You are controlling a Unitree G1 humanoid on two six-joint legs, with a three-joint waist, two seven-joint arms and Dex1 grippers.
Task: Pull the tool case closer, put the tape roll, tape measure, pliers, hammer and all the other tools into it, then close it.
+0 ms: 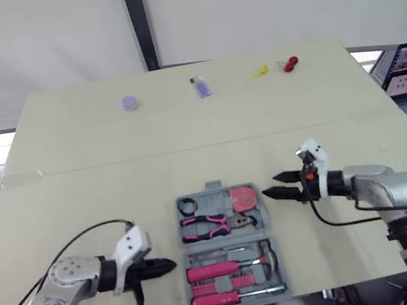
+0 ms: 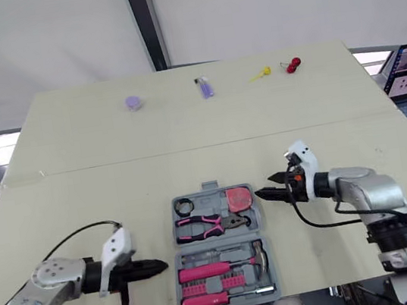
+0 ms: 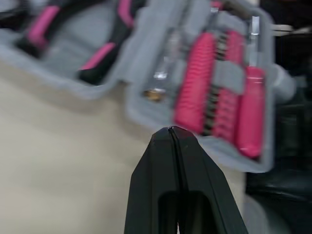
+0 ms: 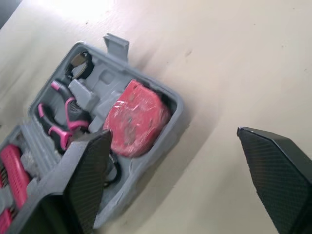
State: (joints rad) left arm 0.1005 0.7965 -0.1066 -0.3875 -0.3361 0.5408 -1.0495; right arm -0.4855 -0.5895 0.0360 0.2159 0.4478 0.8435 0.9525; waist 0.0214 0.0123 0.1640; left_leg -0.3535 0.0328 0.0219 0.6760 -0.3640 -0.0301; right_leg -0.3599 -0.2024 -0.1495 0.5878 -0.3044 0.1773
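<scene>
Right gripper hangs released, and in its wrist view I see its two black fingers spread wide, pointing at the right side of the tool case without touching it. My left gripper is clenched on nothing, fingertips pressed together, just beside the case's left edge. I see the case lying open and flat near the front edge of the table, between my two arms. Its far half holds the black tape roll, the pink-handled pliers and the red tape measure. Its near half holds the hammer and pink-handled screwdrivers. Well apart, along the table's far edge, I see a small purple disc, a purple-blue object, a yellow piece and a red piece.
</scene>
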